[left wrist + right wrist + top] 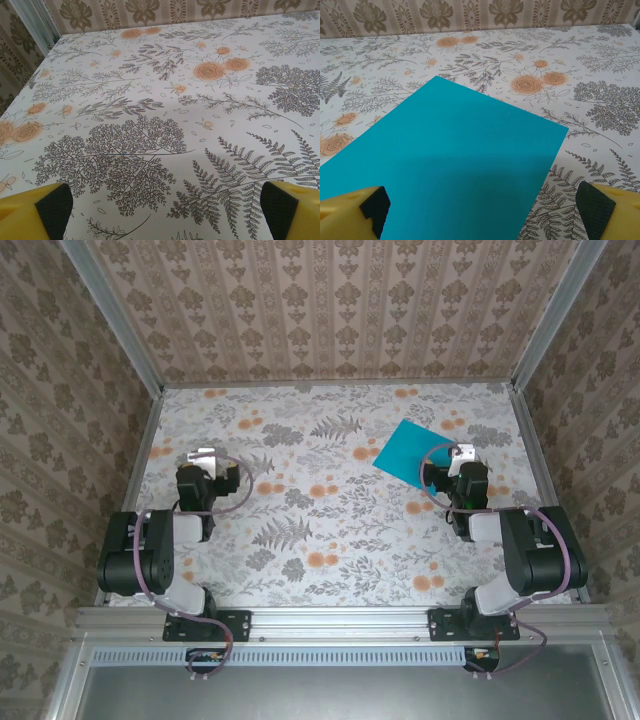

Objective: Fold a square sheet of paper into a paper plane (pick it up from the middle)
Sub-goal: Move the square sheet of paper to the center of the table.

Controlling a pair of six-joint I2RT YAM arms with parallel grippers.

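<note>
A square sheet of paper (408, 449), teal-blue, lies flat and uncreased on the floral table (330, 520) at the back right. My right gripper (452, 456) hovers over the sheet's near right part. In the right wrist view the sheet (455, 160) spreads between and beyond the yellow fingers (350, 210); the right gripper (482, 212) is open and holds nothing. My left gripper (203, 454) is over bare tablecloth at the left. In the left wrist view the left gripper (162, 212) is open wide, its black pads (54, 210) far apart. The paper plane is not folded yet.
Patterned walls close the table in on three sides. Aluminium rails run along the left edge (138, 455) and the right edge (533, 455). Both arm bases stand at the near edge. The floral cloth stretches between the two grippers, partly covered by the teal sheet.
</note>
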